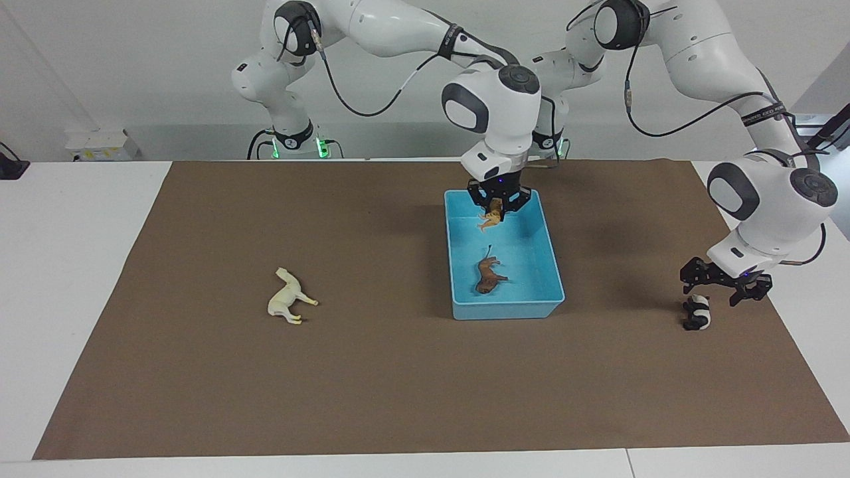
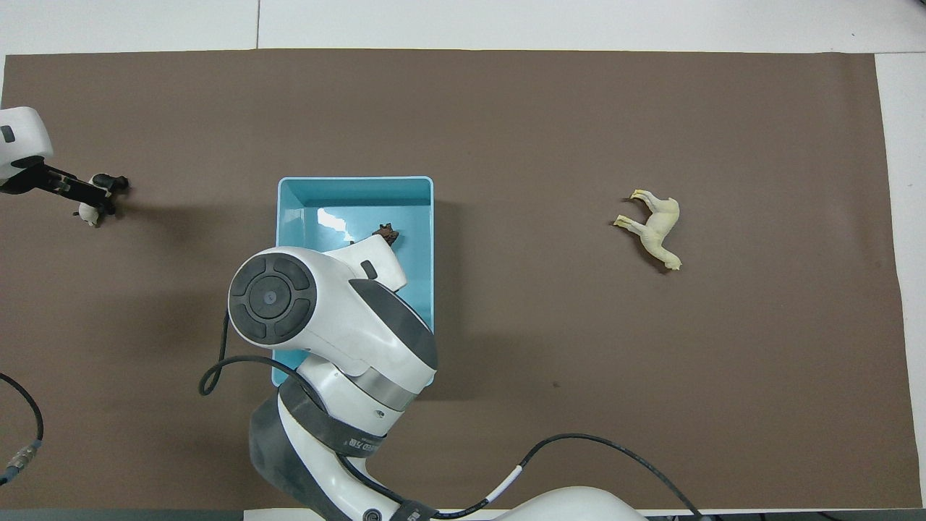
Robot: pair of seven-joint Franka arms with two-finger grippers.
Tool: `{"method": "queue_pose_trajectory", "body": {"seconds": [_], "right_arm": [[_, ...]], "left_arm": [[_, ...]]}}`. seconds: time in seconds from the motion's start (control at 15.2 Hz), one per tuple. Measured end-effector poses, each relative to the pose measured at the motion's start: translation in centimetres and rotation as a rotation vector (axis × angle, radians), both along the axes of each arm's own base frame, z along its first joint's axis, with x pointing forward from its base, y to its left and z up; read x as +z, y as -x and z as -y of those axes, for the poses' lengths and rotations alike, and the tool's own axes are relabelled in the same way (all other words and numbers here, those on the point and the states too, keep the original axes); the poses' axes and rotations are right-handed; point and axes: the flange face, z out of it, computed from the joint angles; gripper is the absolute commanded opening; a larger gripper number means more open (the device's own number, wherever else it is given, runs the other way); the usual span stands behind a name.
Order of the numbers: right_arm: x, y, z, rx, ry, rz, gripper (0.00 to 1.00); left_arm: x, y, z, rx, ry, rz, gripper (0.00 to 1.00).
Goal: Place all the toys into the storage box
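The brown lion (image 1: 489, 276) already lies in the storage box (image 1: 551, 262), and the right hand (image 1: 498, 207), clenched on the orange tiger (image 1: 490, 220), hangs over the box's inside, not yet let go. The left hand (image 1: 725, 287), fingers spread, hovers just above the panda (image 1: 697, 313) on the table (image 1: 398, 372); the llama (image 1: 288, 304) lies untouched, well apart from both hands.

Bright, even light, soft shadows, glare on the storage box (image 2: 329, 215) floor, perhaps overhead.
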Motion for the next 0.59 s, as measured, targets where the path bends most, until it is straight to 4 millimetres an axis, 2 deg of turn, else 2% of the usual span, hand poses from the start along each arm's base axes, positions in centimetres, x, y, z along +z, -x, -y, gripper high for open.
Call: {"method": "queue_pose_trajectory", "body": {"seconds": [0.2,0.39,0.52,0.59], "right_arm": [[0.9,-0.9,0.6,-0.024,-0.002,0.006,1.00],[0.9,-0.7,1.5,-0.086,0.048,-0.039,1.00],[1.2,-1.6,2.9,-0.121,0.080,-0.047,1.00],[1.9,-2.7,4.4,-0.149,0.095,-0.043,1.00]], "left_arm": [[-1.8,-0.7,-0.6,0.004,-0.006,0.011,1.00],[-3.5,-0.9,-1.2,0.011,-0.012,0.012,1.00],[-4.2,-1.0,-1.3,0.019,-0.013,0.018,1.00],[-4.5,-1.1,-1.2,0.028,-0.012,0.020,1.00]]}}
